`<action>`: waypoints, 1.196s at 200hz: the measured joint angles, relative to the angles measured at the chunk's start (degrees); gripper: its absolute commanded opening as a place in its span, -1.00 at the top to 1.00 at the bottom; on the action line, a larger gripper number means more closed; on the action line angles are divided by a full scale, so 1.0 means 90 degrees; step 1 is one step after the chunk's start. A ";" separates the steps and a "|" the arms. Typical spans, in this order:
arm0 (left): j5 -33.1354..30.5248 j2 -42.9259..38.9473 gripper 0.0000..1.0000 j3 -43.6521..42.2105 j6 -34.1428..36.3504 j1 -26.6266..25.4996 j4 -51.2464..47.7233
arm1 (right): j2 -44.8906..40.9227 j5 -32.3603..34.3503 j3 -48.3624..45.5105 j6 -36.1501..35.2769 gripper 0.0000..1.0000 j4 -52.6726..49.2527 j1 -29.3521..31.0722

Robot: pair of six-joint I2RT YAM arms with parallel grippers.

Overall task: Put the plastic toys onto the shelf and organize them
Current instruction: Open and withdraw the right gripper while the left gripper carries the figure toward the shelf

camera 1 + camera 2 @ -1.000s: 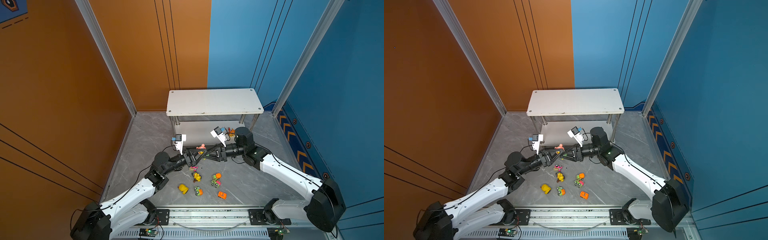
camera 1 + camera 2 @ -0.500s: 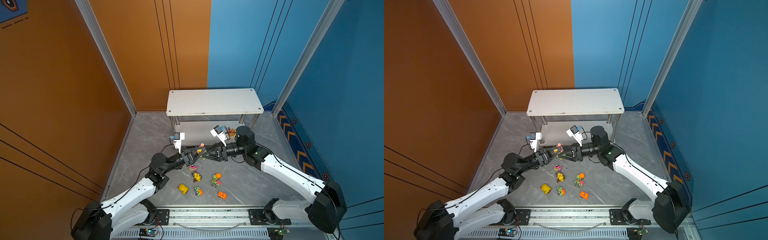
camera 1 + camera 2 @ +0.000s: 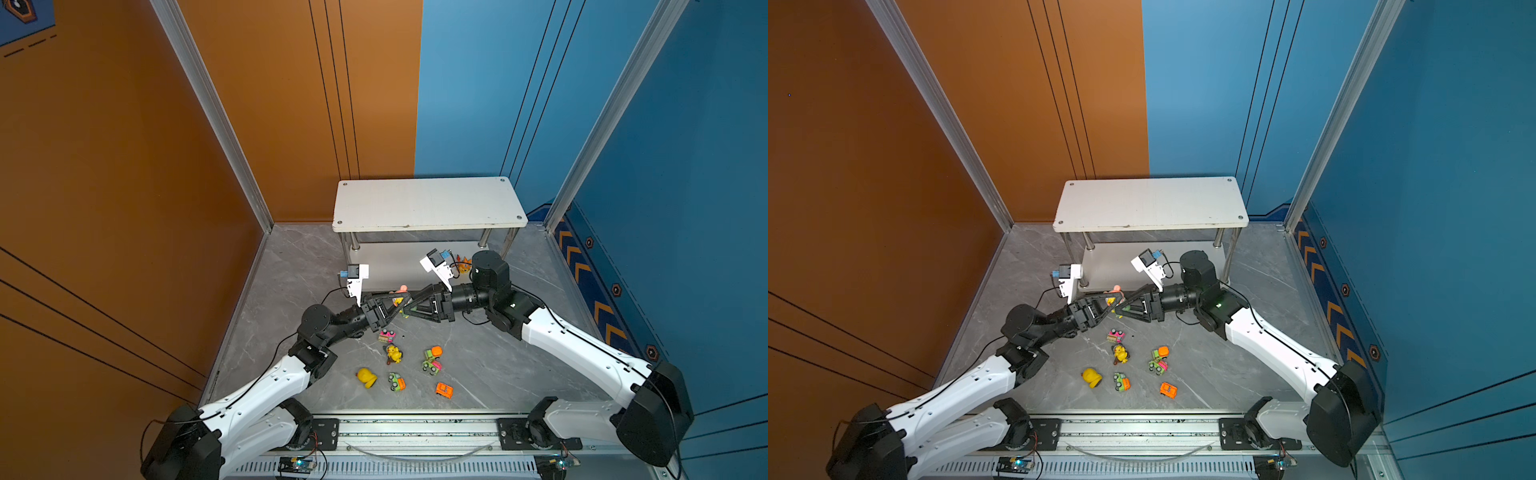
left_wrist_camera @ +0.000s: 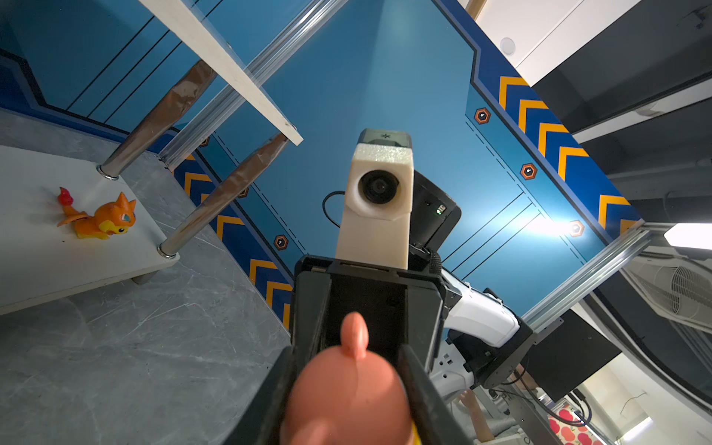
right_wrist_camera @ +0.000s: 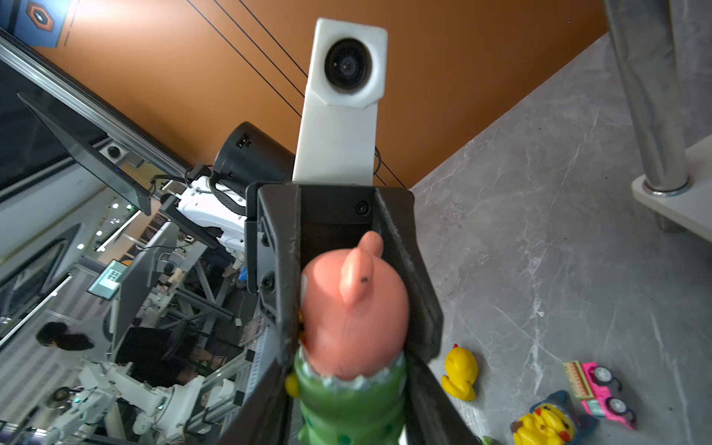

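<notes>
pink toy [image 5: 354,308] held up between both grippers
head clamped by the left gripper [image 4: 346,377], green end in the right gripper [image 5: 350,408], whose grip cannot be told. shelf [image 3: 428,203] lies close behind.

White shells and black round joints make up the left arm [image 3: 266,384] and right arm [image 3: 582,353]. Black cables [image 5: 225,198] and white wrist cameras [image 3: 357,274] ride them.

There were five toy cars: one pink car [image 3: 386,334], one orange car [image 3: 444,390] and three green cars [image 3: 397,381]. There were four toy animals: two yellow animals [image 3: 366,377], one orange animal [image 4: 104,217] and one pink animal [image 5: 354,308]. There was one shelf [image 3: 428,203].
</notes>
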 measured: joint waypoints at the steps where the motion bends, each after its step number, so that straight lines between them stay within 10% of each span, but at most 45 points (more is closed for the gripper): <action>1: -0.0002 0.0000 0.98 0.0012 0.0049 0.0002 -0.0029 | 0.0000 0.0019 0.0012 0.0017 -0.32 -0.0012 0.0002; 69: -0.0559 0.0262 1.00 0.0282 0.2715 0.0024 -0.1462 | -0.1387 0.1331 -0.0517 -0.0313 -0.48 -0.1093 -0.0799; 120: -0.0622 0.2142 1.00 0.0641 0.4515 0.0024 -0.1253 | -0.3002 0.2412 -0.1083 -0.0529 -0.52 -0.1965 -0.1613; 239: 0.0393 0.6249 1.00 0.3449 0.4843 0.0223 0.0483 | -0.3160 0.2574 -0.1154 -0.0784 -0.44 -0.2625 -0.2127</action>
